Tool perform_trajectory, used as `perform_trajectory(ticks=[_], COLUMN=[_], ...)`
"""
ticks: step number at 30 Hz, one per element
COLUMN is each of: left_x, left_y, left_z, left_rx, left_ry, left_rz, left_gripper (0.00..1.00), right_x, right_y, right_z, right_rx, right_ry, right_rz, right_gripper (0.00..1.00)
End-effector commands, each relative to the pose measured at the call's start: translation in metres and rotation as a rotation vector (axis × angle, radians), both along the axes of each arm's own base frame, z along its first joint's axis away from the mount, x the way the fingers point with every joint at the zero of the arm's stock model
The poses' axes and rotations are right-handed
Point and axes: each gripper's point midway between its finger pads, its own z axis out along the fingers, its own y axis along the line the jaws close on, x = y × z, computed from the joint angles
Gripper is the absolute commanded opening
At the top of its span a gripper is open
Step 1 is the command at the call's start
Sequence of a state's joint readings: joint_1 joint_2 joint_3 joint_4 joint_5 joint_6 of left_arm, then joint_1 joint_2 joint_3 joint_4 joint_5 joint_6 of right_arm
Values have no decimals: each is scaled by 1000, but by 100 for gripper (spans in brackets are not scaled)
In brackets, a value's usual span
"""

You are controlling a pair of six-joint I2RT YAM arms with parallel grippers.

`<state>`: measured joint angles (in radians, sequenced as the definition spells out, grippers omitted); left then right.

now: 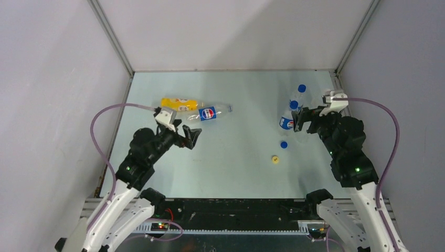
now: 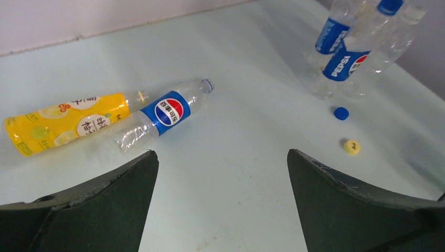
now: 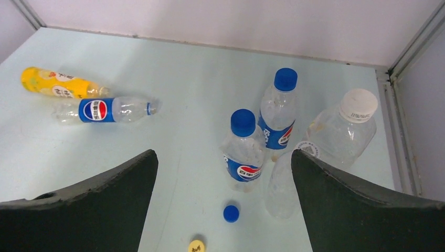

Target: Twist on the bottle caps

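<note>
A yellow-orange bottle (image 1: 178, 103) and a Pepsi-labelled clear bottle (image 1: 212, 112) lie uncapped side by side at the back left. They also show in the left wrist view: the yellow-orange bottle (image 2: 65, 123) and the Pepsi bottle (image 2: 165, 111). Two Pepsi bottles (image 3: 243, 152) (image 3: 278, 113) stand at the right with blue caps on. A loose blue cap (image 1: 284, 144) and a yellow cap (image 1: 275, 159) lie on the table in front of them. My left gripper (image 1: 193, 137) is open and empty, just in front of the lying bottles. My right gripper (image 1: 299, 120) is open and empty, close beside the nearer standing bottle.
A clear unlabelled bottle with a white cap (image 3: 341, 131) sits right of the standing bottles, near the metal frame rail (image 3: 399, 126). White walls close the pale table (image 1: 236, 168) at the back and sides.
</note>
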<state>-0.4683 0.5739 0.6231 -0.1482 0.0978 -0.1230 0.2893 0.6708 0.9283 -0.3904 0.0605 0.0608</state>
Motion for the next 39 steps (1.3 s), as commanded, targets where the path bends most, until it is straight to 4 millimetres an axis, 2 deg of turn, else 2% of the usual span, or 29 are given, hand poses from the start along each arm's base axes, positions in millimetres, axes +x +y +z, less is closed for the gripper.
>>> perform_trajectory(ticks=[1, 2, 3, 4, 5, 6, 7, 8, 9, 10, 15, 17, 18, 19, 22, 24, 29, 34, 38, 39], left_x=[15, 25, 26, 36, 40, 51, 55, 65, 70, 81, 127, 142, 148, 154, 174, 185, 204, 215, 215, 210], left_y=[3, 0, 0, -4, -5, -7, -6, -8, -9, -11, -28, -31, -32, -33, -37, -39, -41, -47, -48, -47], left_z=[-14, -13, -6, -21, -12, -27, -19, -37, -28, -45, -78, -93, -92, -106, -117, -136, -165, -193, -214, -217], left_rx=[123, 181, 206, 282, 311, 380, 416, 484, 507, 559, 671, 729, 747, 784, 836, 884, 977, 981, 992, 993], left_ry=[121, 141, 164, 214, 231, 284, 306, 365, 379, 431, 502, 518, 513, 528, 489, 492, 497, 518, 565, 596], left_rz=[25, 13, 9, -10, -19, -30, -31, -51, -52, -68, -164, -200, -206, -229, -263, -297, -375, -435, -471, -482], left_gripper=[100, 100, 100, 100, 100, 100, 100, 100, 100, 100, 100, 99, 99, 99, 99, 99, 99, 97, 94, 93], right_x=[-15, -18, -20, -22, -24, -26, -27, -28, -29, -31, -38, -40, -40, -42, -46, -48, -50, -50, -49, -49], right_y=[1, 4, 5, 6, 6, 8, 8, 10, 12, 17, 32, 35, 35, 37, 42, 44, 47, 49, 52, 52], right_z=[10, 7, 7, 6, 5, 3, 2, 0, -1, -4, -13, -15, -15, -16, -16, -17, -19, -20, -21, -22], right_rx=[-5, -31, -36, -40, -41, -42, -39, -34, -26, -22, -15, -18, -20, -17, -11, -7, -6, -2, 2, 4], right_ry=[-28, -23, -24, -20, -16, -7, -2, 7, 14, 24, 60, 63, 63, 63, 53, 45, 46, 53, 62, 65], right_rz=[40, 71, 80, 92, 98, 108, 111, 120, 129, 159, 254, 274, 280, 295, 327, 341, 354, 368, 380, 382], right_gripper=[99, 99, 99, 99, 99, 99, 99, 99, 99, 99, 99, 99, 99, 99, 99, 99, 99, 99, 99, 99])
